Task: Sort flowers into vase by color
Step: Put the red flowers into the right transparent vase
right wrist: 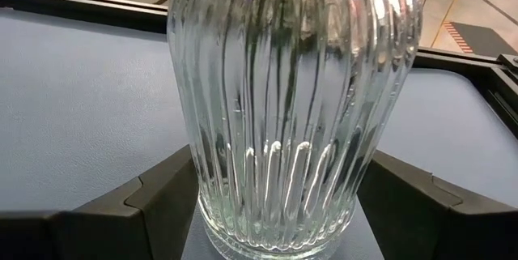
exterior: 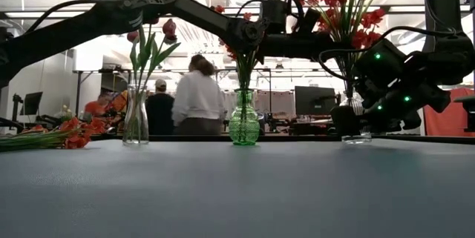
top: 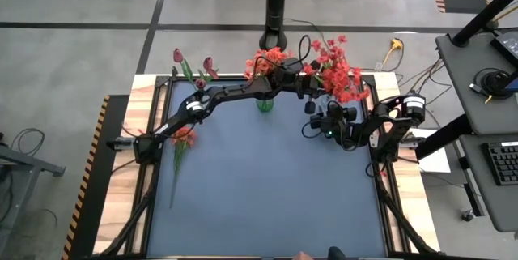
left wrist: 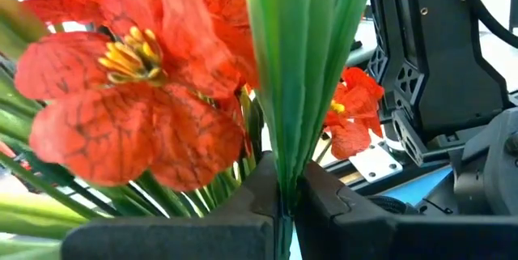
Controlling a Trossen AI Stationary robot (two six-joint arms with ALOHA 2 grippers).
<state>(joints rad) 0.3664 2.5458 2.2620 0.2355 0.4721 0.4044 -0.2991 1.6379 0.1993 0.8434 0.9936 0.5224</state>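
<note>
Spare flowers (top: 181,140): lying at 9 o'clock on the worktop (top: 267,187), not sorted yet.
Right claw (right wrist: 279,191): at 3 o'clock, fingers wide around the clear ribbed vase (right wrist: 291,106) — holding it steady.
Left claw (left wrist: 285,203): shut tight on green stems (left wrist: 303,74) with a red bloom (left wrist: 129,106), up by the red bunch (top: 340,70) at 1 o'clock.
Other vases: green vase (exterior: 243,119) at 12 o'clock, tulip vase (exterior: 136,116) at 11.
Do it well: I think the stems should go straight down into the vase mouth — slowly, letting go only once they are deep inside.
</note>
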